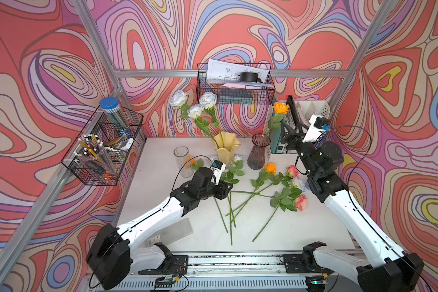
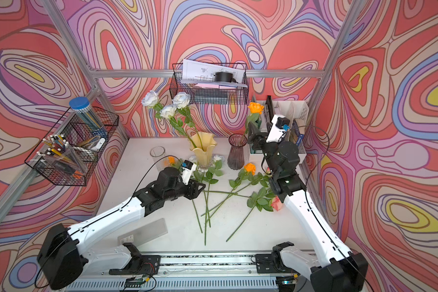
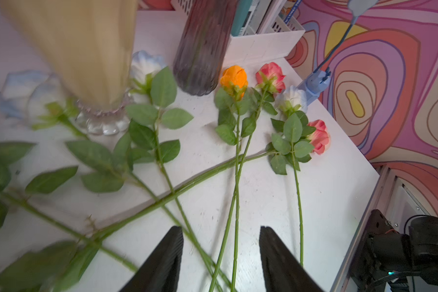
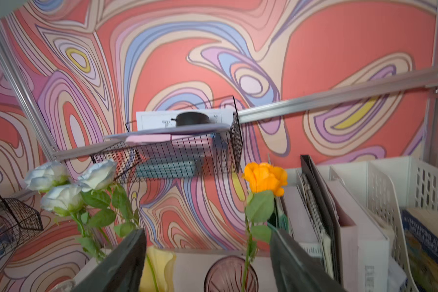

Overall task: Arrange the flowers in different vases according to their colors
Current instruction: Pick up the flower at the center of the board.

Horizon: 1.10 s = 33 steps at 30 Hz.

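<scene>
Where swirly pink-red wallpaper backs an alu frame, white tabletop carries loose roses, stems crossed. Print on papers in wire basket too small to read. 3 white roses stand in yellow vase, orange rose in purple vase. Left claw is released over the crossed stems. Right claw is released, fingers either side of the orange rose's stem.

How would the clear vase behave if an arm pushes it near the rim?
The clear vase is tall, narrow and looks empty, so it would probably tip rather than slide. It looks like thin glass: likely slippery to grip, and breakable if it falls.
</scene>
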{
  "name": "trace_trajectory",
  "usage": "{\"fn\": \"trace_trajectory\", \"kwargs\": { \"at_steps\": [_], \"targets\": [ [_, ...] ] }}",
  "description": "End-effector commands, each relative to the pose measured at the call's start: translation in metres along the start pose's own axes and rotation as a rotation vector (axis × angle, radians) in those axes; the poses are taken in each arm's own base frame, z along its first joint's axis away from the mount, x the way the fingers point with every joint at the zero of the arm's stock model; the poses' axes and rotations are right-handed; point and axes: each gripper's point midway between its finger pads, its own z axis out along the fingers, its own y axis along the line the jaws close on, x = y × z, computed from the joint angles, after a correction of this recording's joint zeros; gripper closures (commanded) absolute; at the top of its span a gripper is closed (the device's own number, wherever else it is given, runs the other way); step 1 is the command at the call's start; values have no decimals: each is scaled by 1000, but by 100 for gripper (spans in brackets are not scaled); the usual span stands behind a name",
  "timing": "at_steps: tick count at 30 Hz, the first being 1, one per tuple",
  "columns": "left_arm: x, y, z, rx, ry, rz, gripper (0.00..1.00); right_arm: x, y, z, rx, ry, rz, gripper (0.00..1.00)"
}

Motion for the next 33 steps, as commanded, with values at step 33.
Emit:
{"fn": "trace_trajectory", "kwargs": {
  "at_steps": [33],
  "targets": [
    [80,-1,180,-13,518,109,60,157,-42,-28,166,523,53,26]
  ]
}}
